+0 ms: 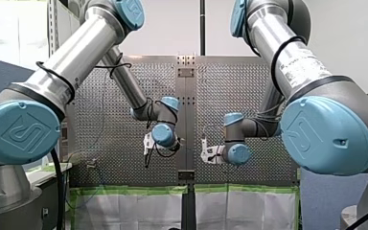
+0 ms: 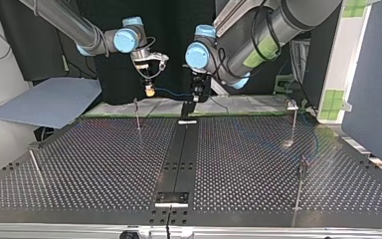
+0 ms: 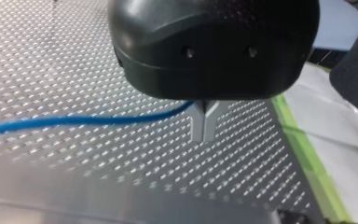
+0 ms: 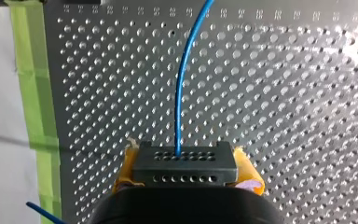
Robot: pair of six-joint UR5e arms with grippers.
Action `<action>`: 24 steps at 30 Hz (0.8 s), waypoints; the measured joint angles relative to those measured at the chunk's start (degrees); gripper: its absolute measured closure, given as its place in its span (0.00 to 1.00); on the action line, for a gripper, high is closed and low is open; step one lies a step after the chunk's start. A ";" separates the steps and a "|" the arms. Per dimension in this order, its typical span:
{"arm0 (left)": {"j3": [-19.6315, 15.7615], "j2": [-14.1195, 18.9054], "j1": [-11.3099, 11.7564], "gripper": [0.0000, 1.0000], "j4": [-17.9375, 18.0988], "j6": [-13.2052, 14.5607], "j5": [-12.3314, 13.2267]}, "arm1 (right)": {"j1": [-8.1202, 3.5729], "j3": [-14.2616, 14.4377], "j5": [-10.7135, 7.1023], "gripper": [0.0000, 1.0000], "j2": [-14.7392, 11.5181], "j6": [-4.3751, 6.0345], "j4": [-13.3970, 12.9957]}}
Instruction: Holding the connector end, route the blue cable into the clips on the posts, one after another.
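My right gripper (image 4: pixel 189 173) is shut on a dark connector block (image 4: pixel 184 161), gripped between its yellow pads (image 4: pixel 125 170). The blue cable (image 4: pixel 182 84) leaves the block and runs ahead over the perforated plate. My left gripper (image 3: pixel 204 122) is shut, its metal fingers pinching the blue cable (image 3: pixel 74 120), which trails off to one side. In the top view my right gripper (image 2: pixel 150 91) hangs at the far left-centre and my left gripper (image 2: pixel 188 110) just right of it, with a short span of cable (image 2: pixel 171 92) between them. Both hover above the table's far edge.
Thin posts stand on the perforated table (image 2: pixel 104 169): one near the grippers (image 2: pixel 137 112), one at the far right (image 2: pixel 295 119), one at the near right (image 2: pixel 301 184), and a leaning one at the near left (image 2: pixel 35 167). Green tape (image 4: pixel 32 93) lines the plate's edge.
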 joint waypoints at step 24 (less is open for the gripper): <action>3.01 -8.35 -4.50 1.00 10.48 -2.84 2.42 | -5.71 3.42 0.46 1.00 6.67 -0.31 -7.53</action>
